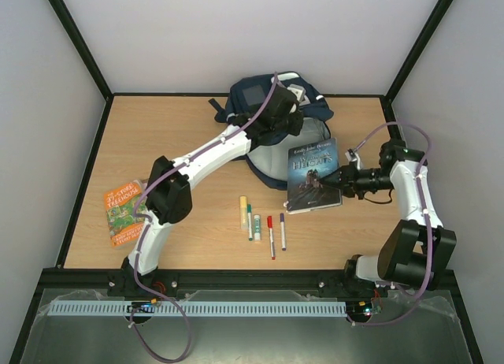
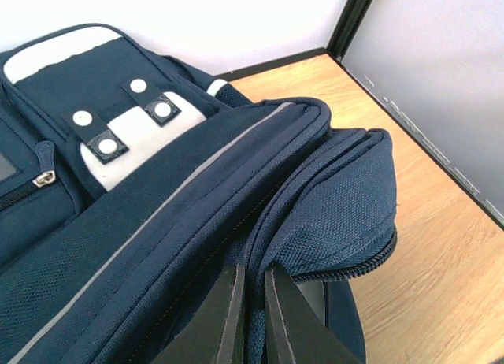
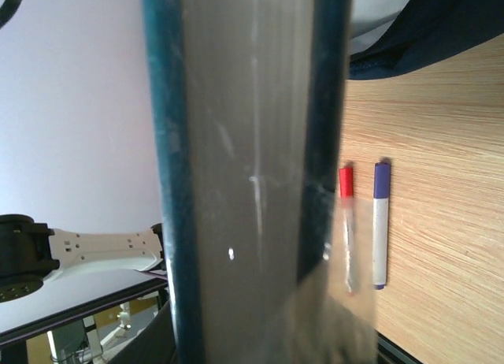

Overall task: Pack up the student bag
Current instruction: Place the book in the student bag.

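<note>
Two claws are at work, and both are closed on something. The left claw (image 2: 253,274) has its dark fingers (image 2: 233,317) pressed almost together, pinching a fold of navy fabric at the upper edge of the student bag (image 2: 157,246), just beside a zip line. The bag lies at the far middle of the table (image 1: 197,128), with its grey patches and white snap dots facing up and its mouth turned toward the arms, pale lining showing inside.

The right claw (image 1: 337,182) is narrowly closed on the right edge of a dark book (image 1: 313,175), which sits just right of the bag's mouth, its top left corner close to the fabric. Whether the book rests on the wood or is lifted cannot be told; the right wrist camera sees its blurred edge filling the middle of the view.

Nearer the arms, a red marker (image 1: 270,236) and a purple marker (image 1: 283,231) lie side by side, apart, with a green marker (image 1: 250,221) and a yellow stick (image 1: 243,211) to their left. An orange book (image 1: 122,212) lies flat near the left edge.
</note>
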`<control>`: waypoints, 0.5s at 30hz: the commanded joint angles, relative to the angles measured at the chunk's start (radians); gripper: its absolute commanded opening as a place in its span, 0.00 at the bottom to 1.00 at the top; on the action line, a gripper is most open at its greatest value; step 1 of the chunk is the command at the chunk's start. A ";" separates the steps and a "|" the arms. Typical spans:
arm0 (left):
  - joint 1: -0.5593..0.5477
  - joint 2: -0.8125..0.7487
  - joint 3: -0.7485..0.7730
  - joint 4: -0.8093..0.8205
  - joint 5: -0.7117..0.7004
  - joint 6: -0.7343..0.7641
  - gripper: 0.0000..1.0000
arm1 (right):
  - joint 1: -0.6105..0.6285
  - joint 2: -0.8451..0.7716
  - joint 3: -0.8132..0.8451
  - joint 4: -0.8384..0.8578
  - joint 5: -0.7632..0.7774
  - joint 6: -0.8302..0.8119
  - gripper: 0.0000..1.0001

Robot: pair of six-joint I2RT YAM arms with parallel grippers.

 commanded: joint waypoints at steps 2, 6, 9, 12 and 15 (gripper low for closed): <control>-0.029 -0.118 0.005 0.099 0.023 0.031 0.02 | 0.004 0.008 0.012 0.022 -0.132 0.027 0.01; -0.061 -0.149 -0.037 0.181 -0.004 0.090 0.02 | 0.008 0.023 -0.023 0.075 -0.126 0.074 0.01; -0.068 -0.150 -0.035 0.228 -0.002 0.104 0.03 | 0.011 0.061 -0.015 0.075 -0.148 0.077 0.01; -0.069 -0.136 0.007 0.211 0.011 0.105 0.02 | 0.023 0.106 0.001 0.080 -0.160 0.073 0.01; -0.073 -0.140 0.011 0.207 0.020 0.107 0.02 | 0.059 0.189 0.090 0.039 -0.123 0.016 0.01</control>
